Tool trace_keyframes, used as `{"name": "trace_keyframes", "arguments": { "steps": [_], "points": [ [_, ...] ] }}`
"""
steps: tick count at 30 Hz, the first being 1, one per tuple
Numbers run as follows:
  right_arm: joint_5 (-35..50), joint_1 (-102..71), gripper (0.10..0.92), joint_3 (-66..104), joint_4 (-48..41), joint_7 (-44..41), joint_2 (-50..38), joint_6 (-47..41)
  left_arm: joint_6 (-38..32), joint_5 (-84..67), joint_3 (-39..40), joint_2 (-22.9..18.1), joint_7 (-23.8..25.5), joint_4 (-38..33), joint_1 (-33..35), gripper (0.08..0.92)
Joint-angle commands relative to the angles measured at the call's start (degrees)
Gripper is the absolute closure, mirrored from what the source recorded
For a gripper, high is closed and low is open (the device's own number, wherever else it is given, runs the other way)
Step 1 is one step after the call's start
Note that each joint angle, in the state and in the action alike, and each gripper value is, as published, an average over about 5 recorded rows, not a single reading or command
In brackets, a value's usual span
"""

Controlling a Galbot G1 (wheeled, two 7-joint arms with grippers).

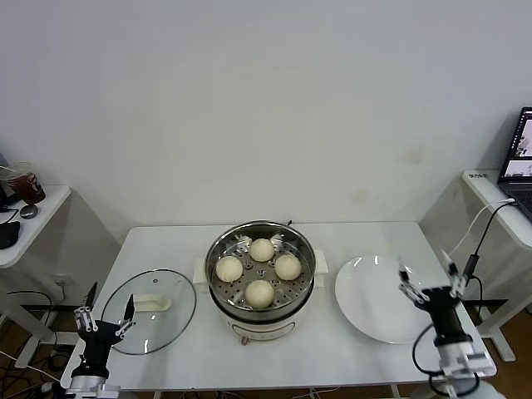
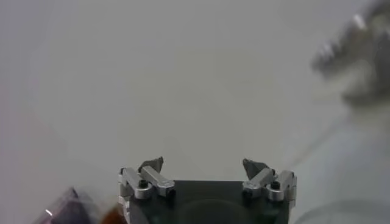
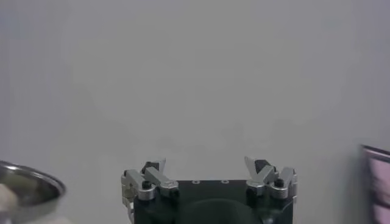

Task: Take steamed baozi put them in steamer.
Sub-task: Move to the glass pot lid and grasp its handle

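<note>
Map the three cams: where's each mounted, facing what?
Head: up high, looking down at the table, four baozi in the steamer, both claws low.
Left wrist: behind the open left claw, facing the wall.
Right wrist: behind the open right claw, facing the wall.
Shared: the steamer rim also edges the right wrist view.

You see the steamer (image 1: pixel 220 252) as polished, mirror-bright steel with a perforated floor, seated in a smooth white plastic-looking base. The 4 steamed baozi (image 1: pixel 261 249) look matt, smooth and doughy. The lid (image 1: pixel 154 320) is clear, glossy glass with a white plastic-looking handle. The plate (image 1: pixel 366 303) is glossy white, like glazed ceramic. The table (image 1: pixel 166 245) is smooth, matt white. Both grippers, left (image 1: pixel 105 317) and right (image 1: pixel 426 274), show bare brushed metal fingers on black housings, but the left fingertips are black.
</note>
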Motion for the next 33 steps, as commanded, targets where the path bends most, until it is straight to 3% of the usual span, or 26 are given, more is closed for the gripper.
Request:
{"name": "trace_keyframes", "arguments": {
  "steps": [1,7,23,33],
  "points": [
    [0.5,-6.4,0.203,6.1,-0.8,0.9,6.2,0.6,-2.1,34.7,0.4,7.4,-5.6,16.6,-6.3,0.177],
    [0.6,-6.5,0.203,4.9,-0.4,1.2,7.3,-2.2,-1.9,37.1,3.7,8.7,-4.7,21.5,-12.2,0.177],
    [-2.9,-8.3,0.203,2.1,-1.1,0.9,9.0,-3.2,-1.9,36.6,8.7,10.7,-4.1,24.9,-19.0,0.177],
    [-3.9,-8.8,0.203,0.2,-1.8,0.3,9.0,-4.1,-1.6,36.8,11.2,10.6,-2.9,31.8,-25.3,0.179]
  ]
}}
